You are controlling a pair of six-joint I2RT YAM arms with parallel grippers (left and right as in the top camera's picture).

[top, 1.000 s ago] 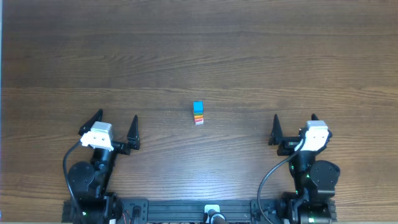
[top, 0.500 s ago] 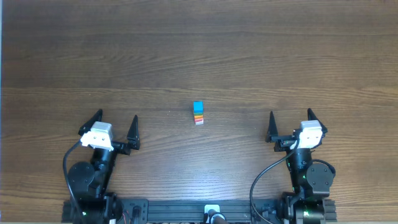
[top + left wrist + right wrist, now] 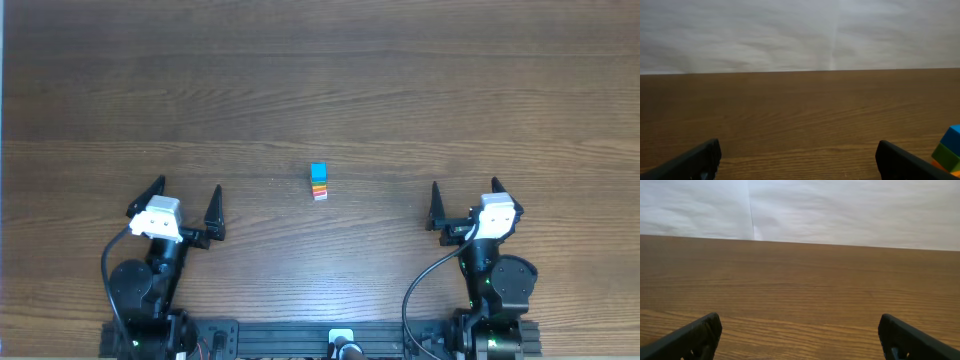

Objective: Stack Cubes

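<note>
A small stack of cubes (image 3: 319,182) stands upright at the middle of the wooden table, blue on top, then green, orange and red below. Its blue and green cubes (image 3: 950,150) peek in at the edge of the left wrist view. My left gripper (image 3: 186,207) sits open near its base, well to the left of the stack, holding nothing. My right gripper (image 3: 465,204) is open too, low at the right, apart from the stack, with bare wood between its fingers (image 3: 690,337).
Dark wood-grain table (image 3: 320,90) stretches wide beyond the stack. A pale wall (image 3: 840,210) rises behind the table's far edge. The arms' bases and a black rail (image 3: 330,335) run along the near edge.
The right gripper has shifted slightly left. The left arm and the stack have not moved.
</note>
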